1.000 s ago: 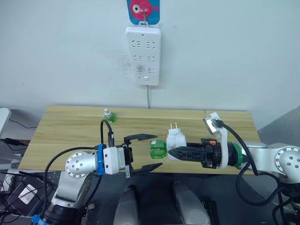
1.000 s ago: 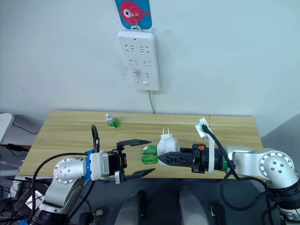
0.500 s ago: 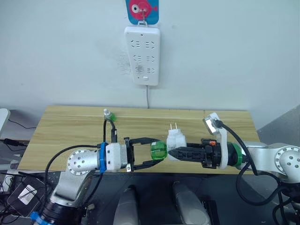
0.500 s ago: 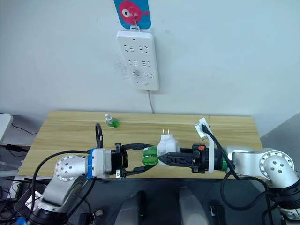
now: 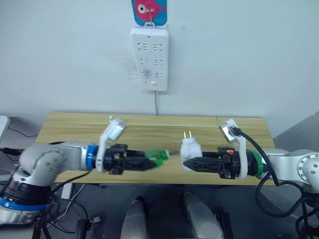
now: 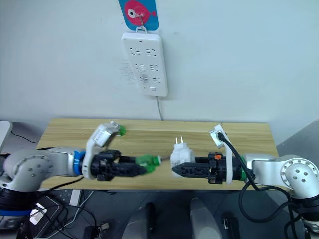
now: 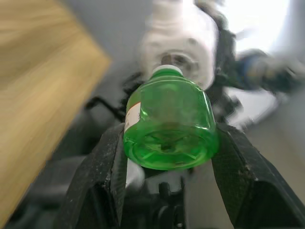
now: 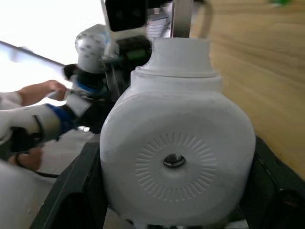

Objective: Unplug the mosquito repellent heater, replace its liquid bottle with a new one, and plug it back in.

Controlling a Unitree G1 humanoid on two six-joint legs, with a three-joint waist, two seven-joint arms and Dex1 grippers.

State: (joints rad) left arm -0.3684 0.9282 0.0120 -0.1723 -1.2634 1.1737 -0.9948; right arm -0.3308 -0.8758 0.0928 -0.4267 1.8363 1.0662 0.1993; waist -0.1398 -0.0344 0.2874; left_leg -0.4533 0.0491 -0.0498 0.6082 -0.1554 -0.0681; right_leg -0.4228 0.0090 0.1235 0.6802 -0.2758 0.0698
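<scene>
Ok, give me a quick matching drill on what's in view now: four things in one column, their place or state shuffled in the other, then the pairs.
Things:
1. green bottle
2. mosquito repellent heater
3. power strip
4. second small green bottle

Places or states:
A. hanging on the wall
B. held in the right tool, prongs up
C. held in the left tool, out of the heater
D. on the table's far side

Pairs: 1-C, 2-B, 3-A, 4-D

Silver-grey arms, black cables, a blue left wrist ring, green right ring.
</scene>
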